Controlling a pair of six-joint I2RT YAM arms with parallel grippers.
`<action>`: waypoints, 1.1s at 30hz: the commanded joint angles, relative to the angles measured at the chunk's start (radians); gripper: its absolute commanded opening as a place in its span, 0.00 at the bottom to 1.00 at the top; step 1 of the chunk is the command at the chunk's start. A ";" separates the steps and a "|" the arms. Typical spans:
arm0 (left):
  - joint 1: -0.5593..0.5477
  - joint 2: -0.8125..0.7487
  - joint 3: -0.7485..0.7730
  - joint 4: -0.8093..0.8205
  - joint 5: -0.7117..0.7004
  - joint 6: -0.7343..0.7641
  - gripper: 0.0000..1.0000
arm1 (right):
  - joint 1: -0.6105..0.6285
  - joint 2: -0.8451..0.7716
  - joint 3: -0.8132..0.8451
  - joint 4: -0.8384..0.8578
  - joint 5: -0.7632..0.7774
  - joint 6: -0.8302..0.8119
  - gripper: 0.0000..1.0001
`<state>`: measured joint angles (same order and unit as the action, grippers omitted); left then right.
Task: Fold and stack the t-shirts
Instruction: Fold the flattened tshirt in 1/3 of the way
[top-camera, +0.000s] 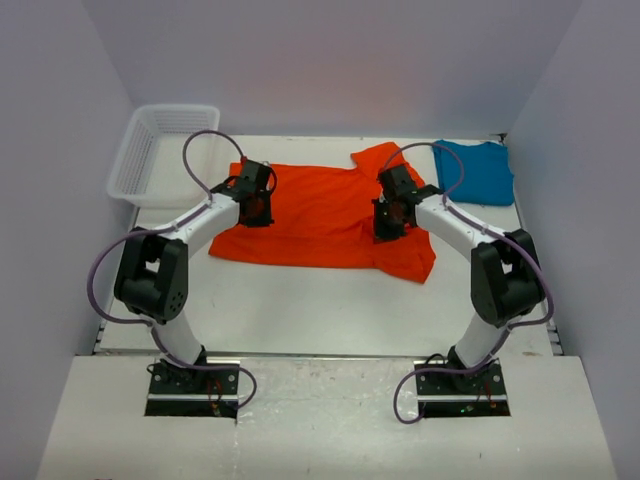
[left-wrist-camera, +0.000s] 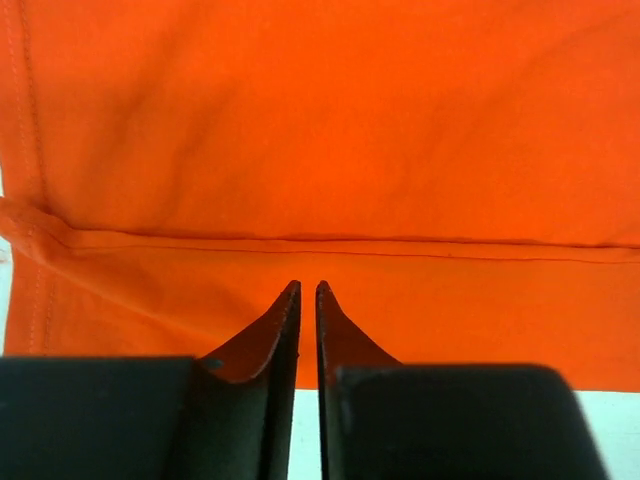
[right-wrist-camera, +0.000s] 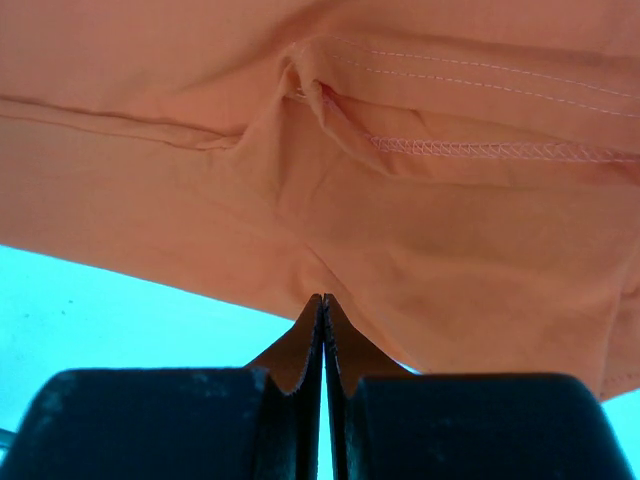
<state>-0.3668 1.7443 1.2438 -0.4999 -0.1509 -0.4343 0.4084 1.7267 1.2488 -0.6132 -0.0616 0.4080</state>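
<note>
The orange-red t-shirt (top-camera: 320, 215) lies spread across the middle of the table, with one sleeve pointing to the back. My left gripper (top-camera: 257, 212) hovers over its left part. In the left wrist view its jaws (left-wrist-camera: 308, 288) stand a thin slit apart, over the orange cloth (left-wrist-camera: 350, 150) near a stitched hem. My right gripper (top-camera: 388, 228) hovers over the shirt's right part. There its tips (right-wrist-camera: 322, 298) meet above the cloth, holding nothing. The teal-blue t-shirt (top-camera: 480, 172) lies at the back right, apart from both grippers.
A white mesh basket (top-camera: 135, 165) stands at the back left corner. Bare white table (top-camera: 320, 310) lies between the shirt and the arm bases. Grey walls close in the left, right and back sides.
</note>
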 joint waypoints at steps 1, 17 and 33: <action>0.005 0.009 0.009 -0.019 0.001 -0.004 0.09 | 0.000 0.040 0.024 0.027 -0.023 0.023 0.00; 0.005 0.116 0.000 -0.045 -0.007 -0.006 0.00 | -0.002 0.177 0.115 -0.014 -0.026 0.043 0.00; 0.005 0.231 0.105 -0.017 0.025 -0.001 0.00 | 0.000 0.240 0.074 -0.016 -0.053 0.064 0.00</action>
<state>-0.3668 1.9453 1.3075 -0.5392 -0.1551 -0.4347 0.4084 1.9575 1.3277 -0.6178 -0.1001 0.4603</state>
